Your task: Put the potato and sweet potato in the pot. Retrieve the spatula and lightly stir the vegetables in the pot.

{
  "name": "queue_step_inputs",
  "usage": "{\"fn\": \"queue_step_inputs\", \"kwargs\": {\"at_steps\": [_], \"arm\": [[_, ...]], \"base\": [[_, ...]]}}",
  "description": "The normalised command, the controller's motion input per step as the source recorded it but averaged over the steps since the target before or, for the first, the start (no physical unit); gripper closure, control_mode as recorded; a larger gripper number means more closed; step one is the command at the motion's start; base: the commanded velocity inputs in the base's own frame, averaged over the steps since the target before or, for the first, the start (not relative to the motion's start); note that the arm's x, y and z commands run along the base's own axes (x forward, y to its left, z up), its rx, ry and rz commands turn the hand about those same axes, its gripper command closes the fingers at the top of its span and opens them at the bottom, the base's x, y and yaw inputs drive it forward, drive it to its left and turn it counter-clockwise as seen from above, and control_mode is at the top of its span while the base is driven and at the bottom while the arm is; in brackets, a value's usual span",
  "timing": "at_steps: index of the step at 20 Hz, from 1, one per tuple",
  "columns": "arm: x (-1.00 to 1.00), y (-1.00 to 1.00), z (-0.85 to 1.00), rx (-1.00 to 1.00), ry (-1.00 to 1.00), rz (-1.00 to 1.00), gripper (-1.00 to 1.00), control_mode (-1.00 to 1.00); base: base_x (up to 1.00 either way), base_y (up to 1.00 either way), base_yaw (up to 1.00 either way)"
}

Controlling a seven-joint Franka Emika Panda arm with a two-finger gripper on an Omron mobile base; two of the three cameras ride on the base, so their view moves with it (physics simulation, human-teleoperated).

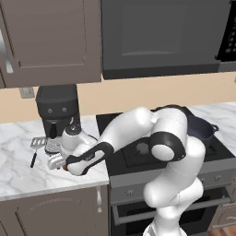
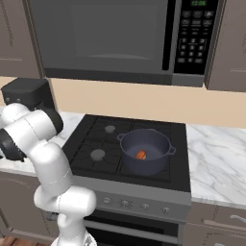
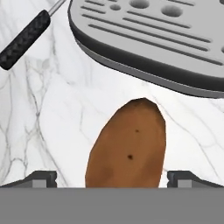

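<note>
I see the white arm bent low to the left over the white marble counter (image 1: 18, 179), with its hand (image 1: 59, 162) just above the surface beside the dark stove (image 1: 138, 156). In the hand view the two dark finger tips (image 3: 41, 178) stand wide apart at either side of the dull brown egg-shaped potato (image 3: 127, 146), which lies on the marble between them; the hand is released, and I cannot tell whether either tip touches the skin. Just beyond the potato in that view lies the flat grey perforated drip tray (image 3: 153, 39) of the black coffee machine (image 1: 57, 110), which stands on the counter against the beige wall. The slim black handle of the small slotted silver-grey spatula (image 1: 38, 146) shows in the upper left of the hand view; in the left base view I see the whole tool flat on the counter, left of the coffee machine's base and apart from the hand. In the right base view the round dark blue-grey pot (image 2: 144, 151) sits on the front right burner of the stove, and the orange-red sweet potato (image 2: 141, 154) lies inside it on the bottom. A dark microwave (image 2: 105, 38) hangs above the stove between brown cabinets.
</note>
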Motion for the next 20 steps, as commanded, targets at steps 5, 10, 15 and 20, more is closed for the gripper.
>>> {"fn": "queue_step_inputs", "kwargs": {"at_steps": [5,10,15,20], "arm": [[0.25,0.00,0.00,0.00,0.00,-0.12,-1.00,-1.00],[0.03,0.00,0.00,0.00,0.01,-0.05,-1.00,-1.00],[-0.04,0.00,0.00,0.00,0.02,0.00,-1.00,-1.00],[0.00,0.00,-0.13,0.00,0.02,0.00,-1.00,-1.00]], "base": [[0.00,0.00,0.00],[0.00,0.00,0.00],[0.00,0.00,0.00],[0.00,0.00,0.00]]}}
